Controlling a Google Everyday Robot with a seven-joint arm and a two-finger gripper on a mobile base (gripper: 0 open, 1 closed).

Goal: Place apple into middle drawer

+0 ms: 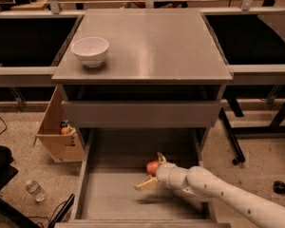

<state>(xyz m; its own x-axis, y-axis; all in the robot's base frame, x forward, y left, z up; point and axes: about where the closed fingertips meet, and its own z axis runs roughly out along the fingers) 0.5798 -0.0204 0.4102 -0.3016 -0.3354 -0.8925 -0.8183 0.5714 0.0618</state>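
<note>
The apple (152, 166), small and red-orange, lies in the middle drawer (107, 196), which is pulled out wide with a bare grey floor. The apple is near the drawer's middle, toward the right. My gripper (149, 172) reaches in from the lower right on a white arm. Its fingers are spread, one fingertip (160, 156) behind the apple and the other in front and to the left. The apple sits between them and is not clamped.
A white bowl (90, 50) stands on the cabinet top (152, 42) at the left. The upper drawer front (140, 114) is closed. A cardboard box (54, 134) and a water bottle (35, 190) lie on the floor at the left. Black desk legs (230, 137) stand at the right.
</note>
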